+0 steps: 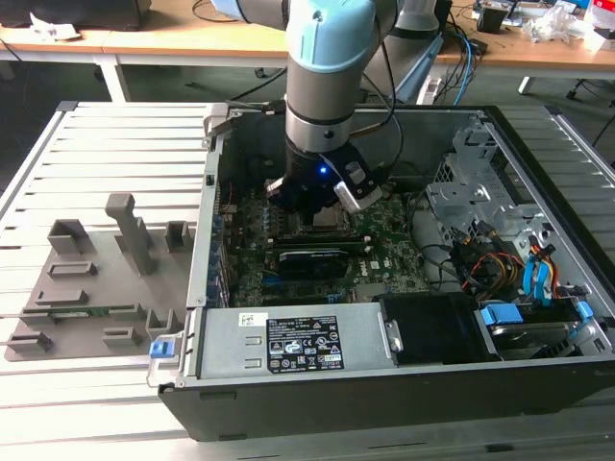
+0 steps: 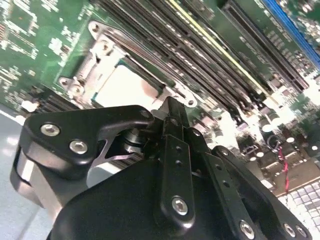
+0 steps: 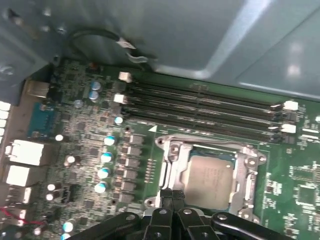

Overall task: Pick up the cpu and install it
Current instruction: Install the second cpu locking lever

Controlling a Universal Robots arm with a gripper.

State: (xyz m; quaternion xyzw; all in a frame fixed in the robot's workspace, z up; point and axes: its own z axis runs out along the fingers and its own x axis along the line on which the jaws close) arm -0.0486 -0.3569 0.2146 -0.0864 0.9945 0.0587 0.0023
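even room light | glare on motherboard | wrist views soft

gripper: black linkage body in foreground, fingertips meeting at the socket edge | cpu: silver-grey plate lying flat inside metal socket frame | memory slots: long dark rows just beside the socket | motherboard: green, densely populated | red wire: near the board's edge

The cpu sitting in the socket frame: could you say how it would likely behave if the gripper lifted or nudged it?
The cpu looks like a thin flat plate with a metal top, so probably stiff and light. That smooth top may be slippery. Lying flat inside the socket frame, it should not roll or tip, and nudging it sideways would likely be blocked.
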